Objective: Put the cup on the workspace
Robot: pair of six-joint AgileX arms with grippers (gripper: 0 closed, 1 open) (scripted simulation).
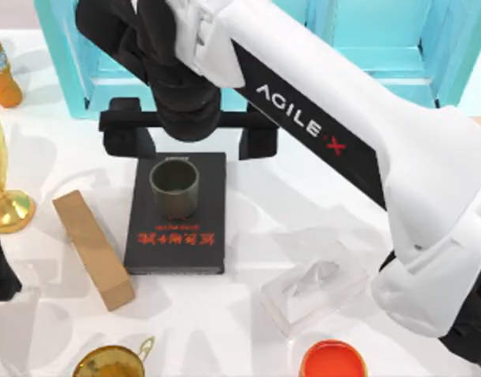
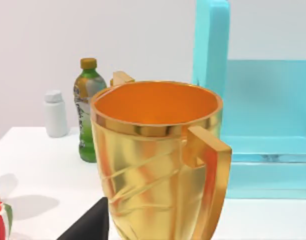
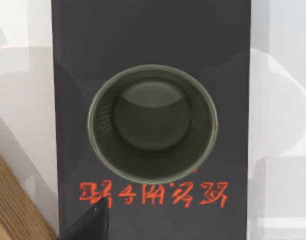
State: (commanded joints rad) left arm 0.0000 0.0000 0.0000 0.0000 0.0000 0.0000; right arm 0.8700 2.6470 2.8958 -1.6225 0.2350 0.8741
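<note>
**Inspector A:** Where is the cup [image 1: 175, 188]?

**Inspector B:** It stands upright on the black book [image 1: 178, 236], on the book's far half, mouth up, with the red lettering [image 1: 179, 238] on its near side. It does not touch the workspace [image 1: 248, 314]; the book is between them. In the right wrist view the cup [image 3: 153, 131] sits nearly centred, seen straight down its open mouth, so its long axis is vertical.

**Inspector A:** Which arm is nearer?

**Inspector B:** The right. The right gripper [image 1: 189, 129] hangs over the book's far edge, just beyond the cup, its fingers [image 1: 126, 129] spread wide, far wider than the cup. They hold nothing and touch nothing. The cup lies slightly to the near side of the line between the fingertips.

**Inspector A:** And the left arm?

**Inspector B:** Parked at the table's left edge, beside the gold cup [image 2: 158, 165]. I cannot tell how its fingers stand.

**Inspector A:** What does the next move require?

**Inspector B:** In my judgement, a small shift toward the near side and a straight descent, to bracket the cup wall. Bare tabletop lies right of the book, between it and the clear box [image 1: 311, 294]; the wooden block [image 1: 93, 250] crowds the left.
</note>
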